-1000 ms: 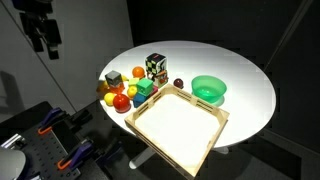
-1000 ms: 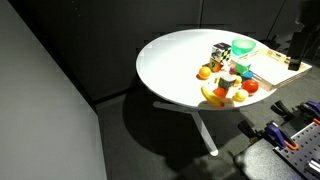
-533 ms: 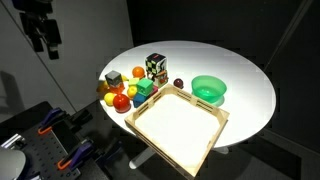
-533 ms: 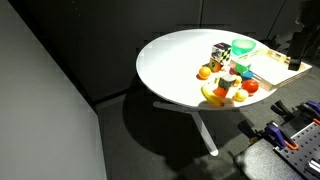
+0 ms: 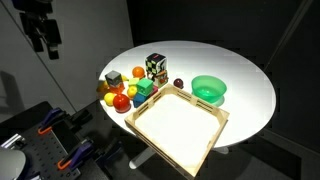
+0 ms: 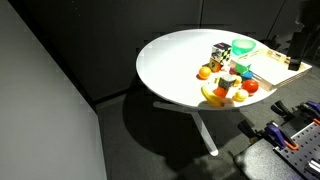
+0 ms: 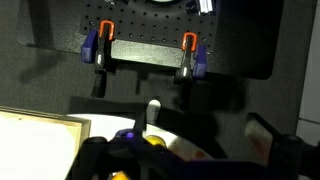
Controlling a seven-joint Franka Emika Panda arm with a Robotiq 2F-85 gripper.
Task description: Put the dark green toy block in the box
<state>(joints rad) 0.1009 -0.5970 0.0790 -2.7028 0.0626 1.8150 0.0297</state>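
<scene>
The dark green toy block (image 5: pixel 146 89) is a small green cube in the toy cluster on the round white table, right by the near corner of the box. In the other exterior view it is plain to see too. The box (image 5: pixel 205 112) is a shallow light wood tray with nothing in it; it also shows in an exterior view (image 6: pixel 272 72) and in the wrist view (image 7: pixel 40 128). My gripper (image 5: pixel 43 38) hangs high at the far left, well above and away from the table. In the wrist view its fingers (image 7: pixel 205 122) stand apart with nothing between them.
A round bright green bowl (image 5: pixel 208 89) sits beside the box. The cluster holds an orange ball (image 5: pixel 113 78), a red ball (image 5: pixel 121 101), a patterned cube (image 5: pixel 155 67) and a dark ball (image 5: pixel 178 83). A black equipment base with orange clamps (image 5: pixel 55 140) stands below the table.
</scene>
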